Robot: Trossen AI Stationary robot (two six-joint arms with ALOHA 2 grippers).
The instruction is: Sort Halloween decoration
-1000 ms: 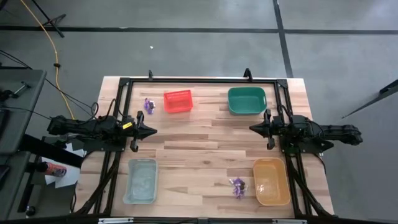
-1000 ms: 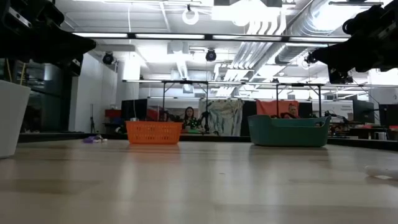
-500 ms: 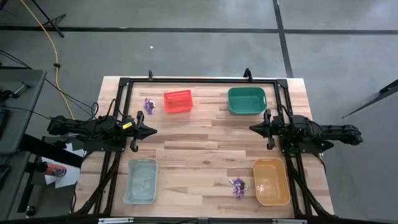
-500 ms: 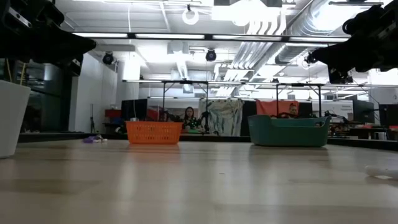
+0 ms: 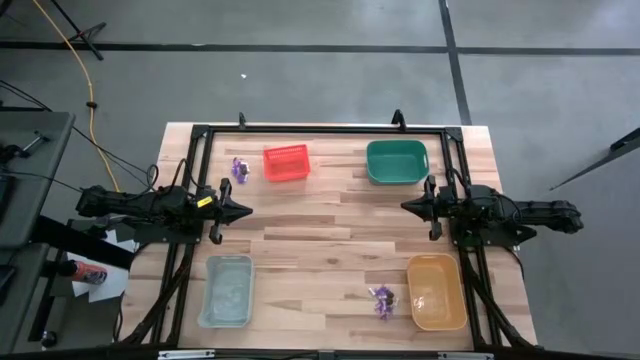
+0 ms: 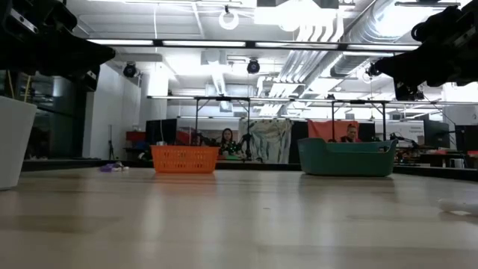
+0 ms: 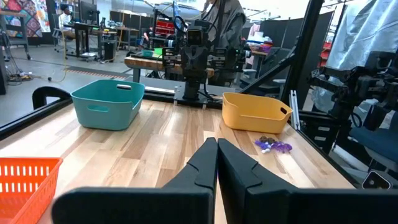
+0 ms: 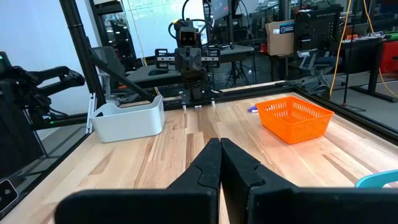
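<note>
The Halloween decoration lies in two small clusters whose single pieces are too tiny to tell apart. One purple cluster (image 5: 239, 168) sits near the bench's far left corner, just beside the red bin (image 5: 286, 163). The other purple cluster (image 5: 382, 300) lies near the front edge, just beside the orange bin (image 5: 436, 291); the left wrist view shows a small dark piece among it. In the low view the clear bin (image 5: 226, 290) is cut off at the frame's edge.

The left gripper (image 5: 246, 210) hangs above the bench's left edge, fingers pressed together on nothing. The right gripper (image 5: 407, 207) hangs above the right edge, fingers likewise closed and empty.

The bench (image 5: 320, 240) is pale wood planking with a green bin (image 5: 396, 162) near its far right corner. Beyond it, a workshop with ceiling ducts and seated people (image 6: 226, 142).
</note>
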